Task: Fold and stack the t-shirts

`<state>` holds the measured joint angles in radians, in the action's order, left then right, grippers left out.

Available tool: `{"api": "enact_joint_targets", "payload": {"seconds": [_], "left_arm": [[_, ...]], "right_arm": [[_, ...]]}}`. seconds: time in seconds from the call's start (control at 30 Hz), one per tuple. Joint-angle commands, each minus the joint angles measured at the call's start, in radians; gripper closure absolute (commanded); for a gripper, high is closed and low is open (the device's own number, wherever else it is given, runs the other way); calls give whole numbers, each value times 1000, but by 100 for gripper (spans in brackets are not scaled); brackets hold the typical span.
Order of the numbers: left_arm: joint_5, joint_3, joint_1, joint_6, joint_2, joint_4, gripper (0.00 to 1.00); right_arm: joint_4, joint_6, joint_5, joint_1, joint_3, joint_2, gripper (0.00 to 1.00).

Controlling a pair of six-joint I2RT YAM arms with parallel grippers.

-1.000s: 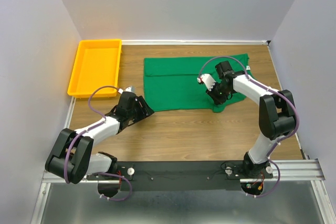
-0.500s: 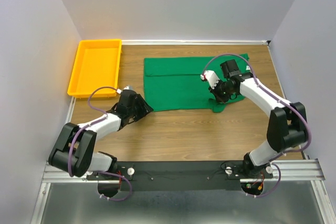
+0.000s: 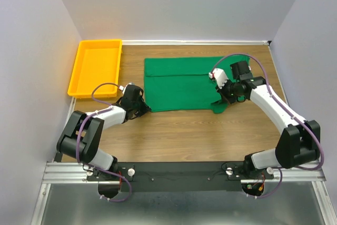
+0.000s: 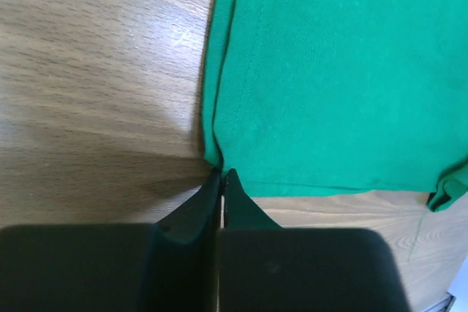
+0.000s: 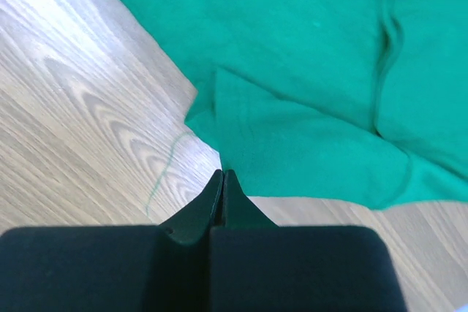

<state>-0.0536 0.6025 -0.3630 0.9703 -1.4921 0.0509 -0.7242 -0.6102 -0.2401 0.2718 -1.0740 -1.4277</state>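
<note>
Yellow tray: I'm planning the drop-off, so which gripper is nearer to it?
Left. The left gripper is at the t-shirt's near-left corner, just right of the yellow tray's near end. The right gripper is at the near-right corner, the whole shirt away.

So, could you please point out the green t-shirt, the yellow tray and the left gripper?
green t-shirt (image 3: 176, 85): top external view, middle of the flat cloth.
yellow tray (image 3: 97, 69): top external view, bare floor of the tray.
left gripper (image 4: 221, 175): left wrist view, between the closed fingertips at the shirt's corner.
</note>
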Motion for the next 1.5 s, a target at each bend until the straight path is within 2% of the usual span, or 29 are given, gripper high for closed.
{"api": "enact_joint_targets", "payload": {"seconds": [0.0,0.23,0.33,0.5,0.7,0.97,1.17,1.47], "left_arm": [[38,11,4,-41,33,-36,100],[37,-49,9,-47,200,-88,100],[18,-82,19,-41,254,-94,100],[-15,-106,27,-35,277,-86,100],[-25,-96,41,-42,289,-100,100],[-61,-53,56,-79,309,-135,100],[-87,-30,59,-82,309,-138,100],[-106,-4,65,-77,300,-128,100]], "right_arm": [[-41,27,13,-58,-21,67,99],[-122,-9,10,-224,-75,144,99],[-127,-39,24,-253,-57,182,100],[-126,-85,33,-325,-33,220,99],[-124,-128,19,-437,-86,216,99],[-194,-229,-174,-450,-61,210,99],[-205,-264,-220,-450,-66,133,99],[-210,-249,-284,-450,-185,47,99]]}}
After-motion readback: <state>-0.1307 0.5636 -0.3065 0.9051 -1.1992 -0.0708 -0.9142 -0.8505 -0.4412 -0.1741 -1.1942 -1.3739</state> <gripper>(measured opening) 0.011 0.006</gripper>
